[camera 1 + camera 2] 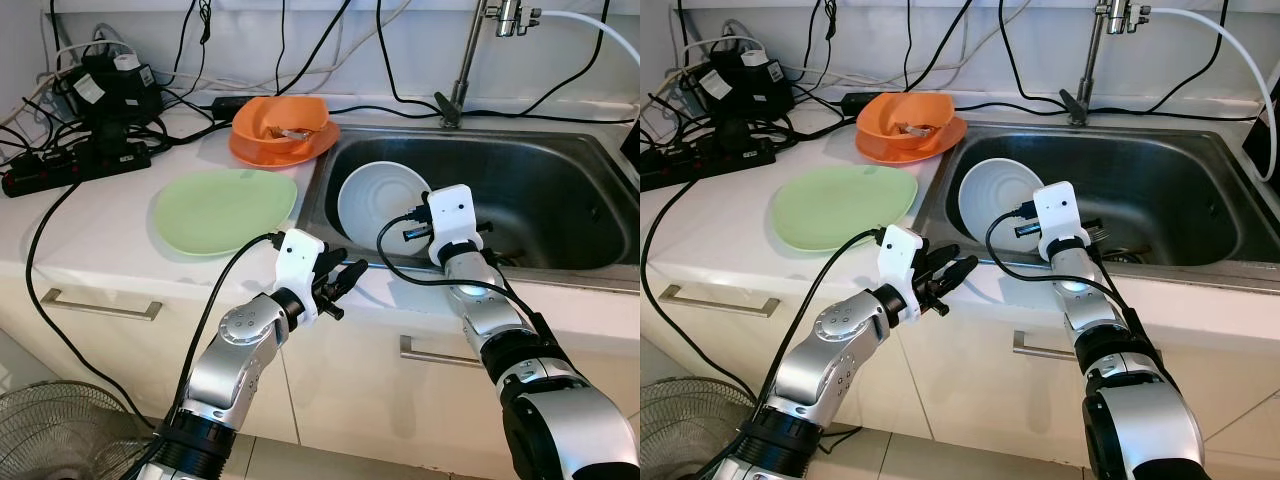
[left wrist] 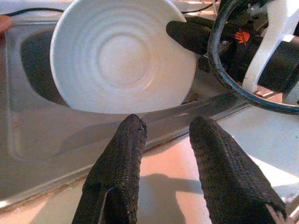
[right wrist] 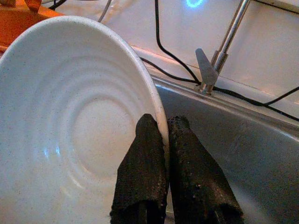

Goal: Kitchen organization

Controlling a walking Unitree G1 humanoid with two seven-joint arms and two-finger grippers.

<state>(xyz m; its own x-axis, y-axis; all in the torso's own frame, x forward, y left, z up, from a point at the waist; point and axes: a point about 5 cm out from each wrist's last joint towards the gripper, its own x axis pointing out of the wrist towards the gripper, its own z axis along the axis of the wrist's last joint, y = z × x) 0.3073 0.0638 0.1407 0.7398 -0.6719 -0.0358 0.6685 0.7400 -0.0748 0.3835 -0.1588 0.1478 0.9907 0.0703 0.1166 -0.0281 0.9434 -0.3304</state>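
White plate stands tilted on edge in the steel sink, leaning toward the sink's left wall at about 9 o'clock of the basin. It is round, glazed, with concentric ridges ringing a flat centre, faintly speckled; it looks smooth and probably slick.

Left to right, we note: power strip and tangle of cables at the far left of the counter; green plate lying flat; orange bowl on an orange plate behind it, at roughly 1 o'clock from the green one. Left gripper hovers over the counter's front lip, fingers spread and holding nothing, pointed at the white plate. Right gripper reaches into the sink and pinches the white plate's rim at its 3 o'clock side, one finger on each face. The tap rises behind the basin.

Risks, as we judge them: the grip is a thin pinch on one edge only, so the plate could pivot or slide out once lifted, striking the steel. Lifting it over the sink's rim may knock it against the left wall. The right arm's own cable loops close to the plate and could snag.
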